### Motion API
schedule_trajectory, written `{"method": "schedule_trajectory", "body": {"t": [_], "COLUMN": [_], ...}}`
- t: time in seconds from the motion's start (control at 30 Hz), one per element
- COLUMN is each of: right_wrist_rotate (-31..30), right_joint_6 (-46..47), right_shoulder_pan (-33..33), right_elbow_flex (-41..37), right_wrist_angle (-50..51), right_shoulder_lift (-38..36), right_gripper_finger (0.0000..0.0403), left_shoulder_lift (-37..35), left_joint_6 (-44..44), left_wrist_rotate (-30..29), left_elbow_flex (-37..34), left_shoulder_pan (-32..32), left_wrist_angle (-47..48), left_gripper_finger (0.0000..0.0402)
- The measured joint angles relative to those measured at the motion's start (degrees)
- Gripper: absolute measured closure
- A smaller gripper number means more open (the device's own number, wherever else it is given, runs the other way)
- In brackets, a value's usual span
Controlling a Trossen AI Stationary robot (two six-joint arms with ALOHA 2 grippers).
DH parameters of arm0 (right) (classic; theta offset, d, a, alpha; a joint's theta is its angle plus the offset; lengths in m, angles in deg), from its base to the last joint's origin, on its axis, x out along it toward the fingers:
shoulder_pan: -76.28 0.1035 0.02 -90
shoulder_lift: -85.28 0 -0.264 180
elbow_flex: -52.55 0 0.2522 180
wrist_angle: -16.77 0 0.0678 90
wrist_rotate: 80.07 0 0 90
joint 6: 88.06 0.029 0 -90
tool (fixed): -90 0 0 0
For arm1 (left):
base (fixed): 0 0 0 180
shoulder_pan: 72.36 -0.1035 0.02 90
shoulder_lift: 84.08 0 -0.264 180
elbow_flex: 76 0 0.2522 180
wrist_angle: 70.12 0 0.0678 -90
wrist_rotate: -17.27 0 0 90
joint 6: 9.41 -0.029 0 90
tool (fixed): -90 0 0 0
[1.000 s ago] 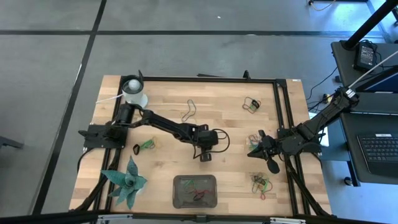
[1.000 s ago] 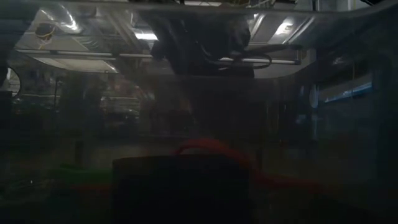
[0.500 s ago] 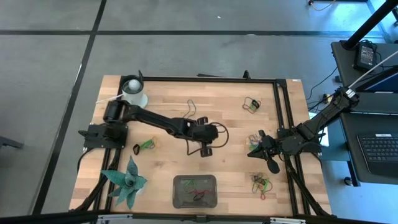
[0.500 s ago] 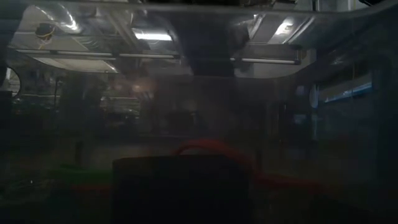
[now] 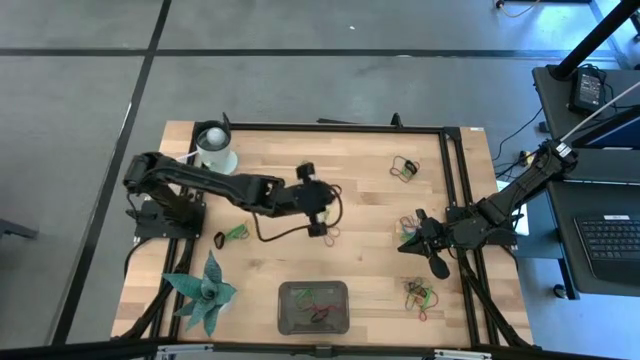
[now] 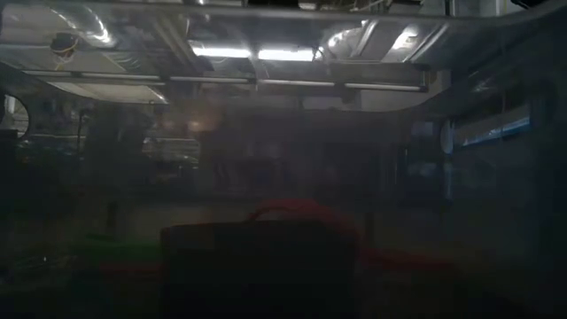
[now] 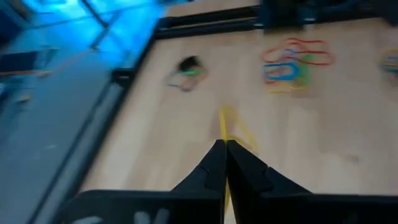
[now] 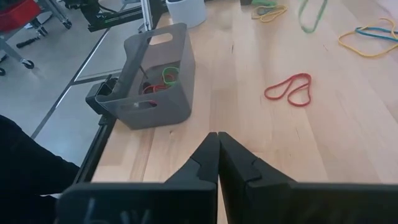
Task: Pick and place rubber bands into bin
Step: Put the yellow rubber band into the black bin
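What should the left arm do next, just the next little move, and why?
Probably swing the left claw toward the bin. It is closed, with a yellow rubber band seemingly pinched in it, and it hangs over mid-table, well away from the bin at the table's near edge.

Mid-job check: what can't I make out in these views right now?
Low view: dark haze; the bin is only a silhouette, no arm shows.
Left wrist view: motion blur; the left gripper pinches a yellow rubber band, its shape lost.
High view: bands in the bin too small to count; right gripper waits shut at the table's right.
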Motion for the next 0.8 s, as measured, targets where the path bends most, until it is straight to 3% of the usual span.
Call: {"method": "schedule_trajectory", "body": {"t": [0.07,0.43,0.8], "right_wrist_rotate": [0.0,-0.1,-0.1], "right_joint_6": [0.0,2.0,3.2], "right_shoulder_pan": [0.0,0.0,0.0], "right_elbow_flex": [0.0,0.0,0.0], "right_wrist_angle": [-0.1,-0.1,-0.1], "right_shoulder_lift": [0.0,0.0,0.0], "right_gripper_finger": [0.0398,0.0398,0.0398], "left_shoulder_lift": [-0.6,-0.3,-1.0], "left_joint_6": [-0.1,1.1,5.8], "left_wrist_rotate": [-1.2,4.1,10.2], "left_elbow_flex": [0.0,0.0,0.0], "left_shoulder_pan": [-0.3,-0.3,8.9], "left_wrist_angle": [0.3,1.6,1.9], "left_gripper_finger": [0.04,0.04,0.04]}}
